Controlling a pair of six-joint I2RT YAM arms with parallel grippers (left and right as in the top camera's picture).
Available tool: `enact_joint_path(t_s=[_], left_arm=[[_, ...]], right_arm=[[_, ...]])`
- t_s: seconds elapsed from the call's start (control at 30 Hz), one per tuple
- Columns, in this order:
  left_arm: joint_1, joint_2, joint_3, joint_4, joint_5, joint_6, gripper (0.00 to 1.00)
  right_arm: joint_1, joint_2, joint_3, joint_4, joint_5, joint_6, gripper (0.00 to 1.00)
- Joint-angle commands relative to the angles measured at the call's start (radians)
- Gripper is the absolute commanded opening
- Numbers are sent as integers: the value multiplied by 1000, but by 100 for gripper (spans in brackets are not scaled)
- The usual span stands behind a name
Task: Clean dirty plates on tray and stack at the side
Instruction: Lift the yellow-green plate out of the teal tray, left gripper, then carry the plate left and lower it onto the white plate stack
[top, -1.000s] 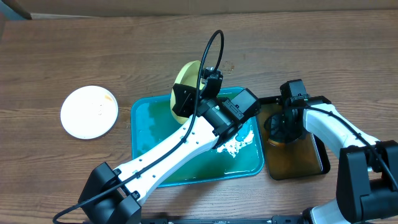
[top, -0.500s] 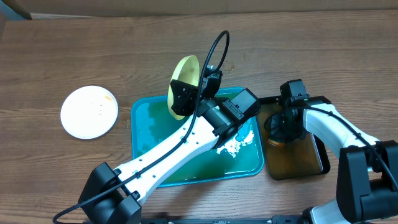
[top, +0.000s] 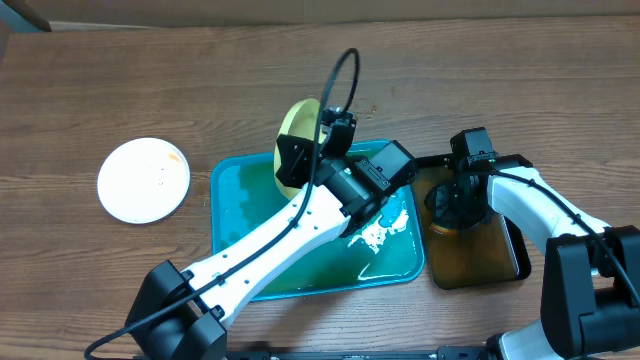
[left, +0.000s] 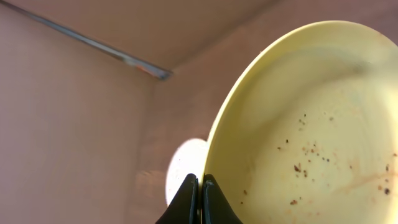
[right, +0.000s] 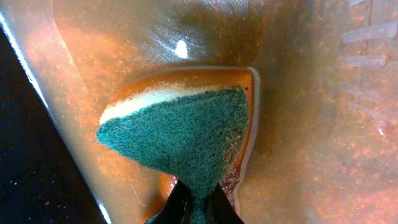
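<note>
L claw (left: 200, 185) is clamping the rim of the pale plate (left: 311, 124), holding it tipped on edge over the far rim of the teal tray (top: 235, 235). Brown specks are showing on its face. R claw (right: 198, 198) is squeezing a green sponge (right: 180, 140) down in the black tray (top: 505, 262), just right of the teal tray. A white plate (top: 143, 180) is lying on the table (top: 100, 80), left of the teal tray.

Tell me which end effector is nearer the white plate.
Left. The left end effector, gripping a yellowish plate, is above the green tray, right of the white plate; the right end effector, holding a sponge, is farther right over the black tray.
</note>
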Motion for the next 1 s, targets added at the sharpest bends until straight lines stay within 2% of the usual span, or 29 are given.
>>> enact_joint_path(t_s=[0.0,0.1,0.33,0.67,0.8,0.97], left_arm=[[66,-21,-7,-31,179,-32,4],[141,-42,-6,-69,262,-71,4],[405,-136,-6,-65,531,-56,4],[903,-151,-6,30,977,156,4],[1082,-143,-6,89,1077,182,4],[1236,-115,-6,148,1089,180,4]], right_arm=[[-1,8,-32,19,-3,3,4],[-1,8,-32,31,-3,3,4],[-1,8,-32,39,-3,3,4],[-1,8,-32,32,-3,3,4],[-1,8,-32,32,-3,3,4],[-1,8,-32,31,-3,3,4]])
